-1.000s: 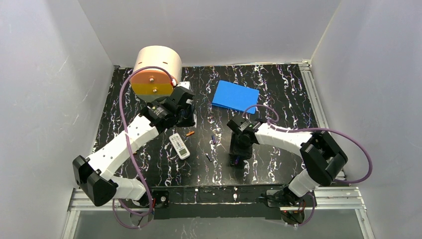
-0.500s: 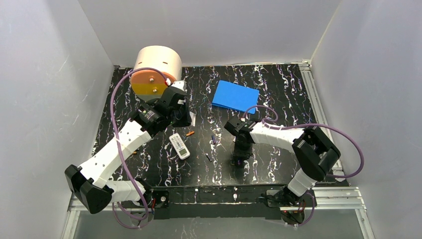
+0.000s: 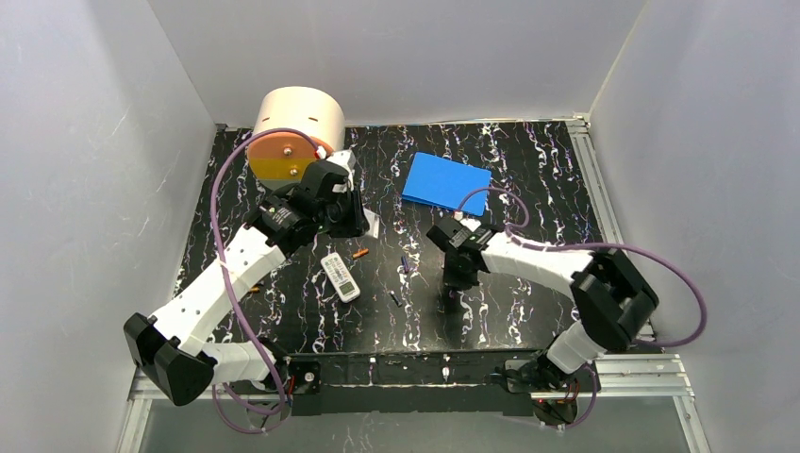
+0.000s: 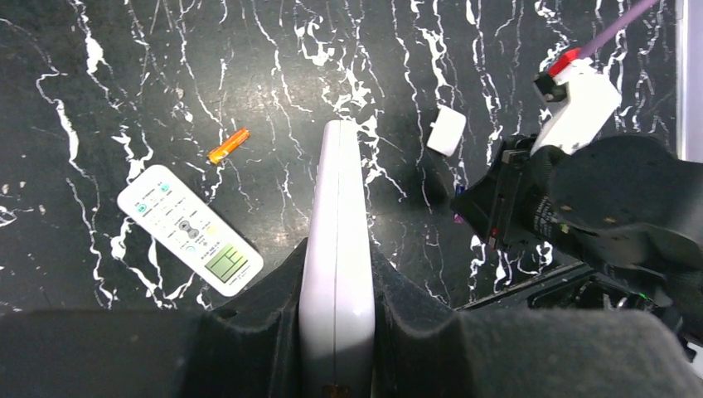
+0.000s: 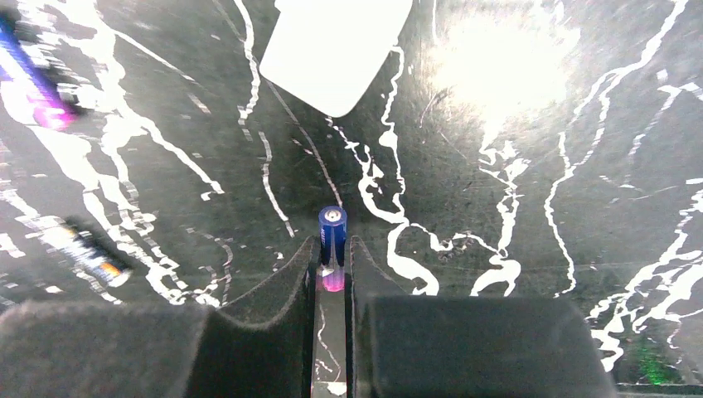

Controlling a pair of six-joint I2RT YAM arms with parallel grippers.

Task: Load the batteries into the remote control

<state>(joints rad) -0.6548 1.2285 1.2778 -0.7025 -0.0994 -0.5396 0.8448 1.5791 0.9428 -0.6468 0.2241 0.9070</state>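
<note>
Remote [image 4: 338, 191] clamped in left claw [image 4: 336, 249]; blue battery [image 5: 332, 230] pinched in right claw [image 5: 333, 249].

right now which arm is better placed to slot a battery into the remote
Right. The right tool is shut on a blue battery, while the left tool clamps a white remote on edge, so it can only hold that steady.

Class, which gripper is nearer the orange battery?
Left. The left gripper hovers just beyond the orange battery, holding a white remote; the right gripper is well off to its right, pinching a blue battery.
</note>
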